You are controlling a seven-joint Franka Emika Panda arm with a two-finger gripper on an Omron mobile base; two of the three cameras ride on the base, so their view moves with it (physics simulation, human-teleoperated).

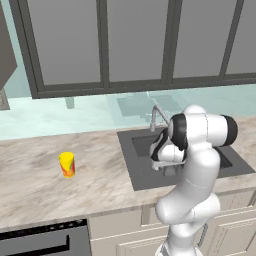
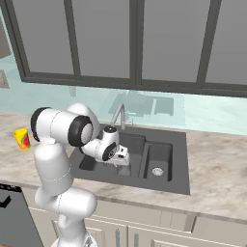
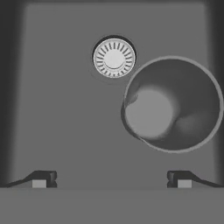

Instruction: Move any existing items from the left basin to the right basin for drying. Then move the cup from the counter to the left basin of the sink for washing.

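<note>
In the hand view I look straight down into the left basin [image 3: 57, 109] of the sink [image 1: 131, 172]. A dark grey cylinder [image 3: 173, 105] stands upright there, open end up, just beside the round silver drain [image 3: 114, 57]. My gripper [image 3: 111, 180] hangs open above the basin floor, with nothing between its fingertips [image 3: 43, 178]; the cylinder lies ahead and to the right of them, untouched. From the right base view the gripper [image 2: 123, 165] points down over the left basin [image 2: 134, 144], next to the narrower right basin [image 2: 159, 154]. The yellow cup [image 1: 67, 164] [image 2: 21, 139] stands upright on the counter [image 1: 30, 185], far left of the sink.
A slim curved silver faucet [image 1: 156, 116] [image 2: 118, 115] rises behind the sink, close to my arm. The right basin holds a silver drain [image 2: 157, 171]. Dark-framed cabinets hang above. A dark appliance [image 1: 45, 240] sits below the counter's front edge at left.
</note>
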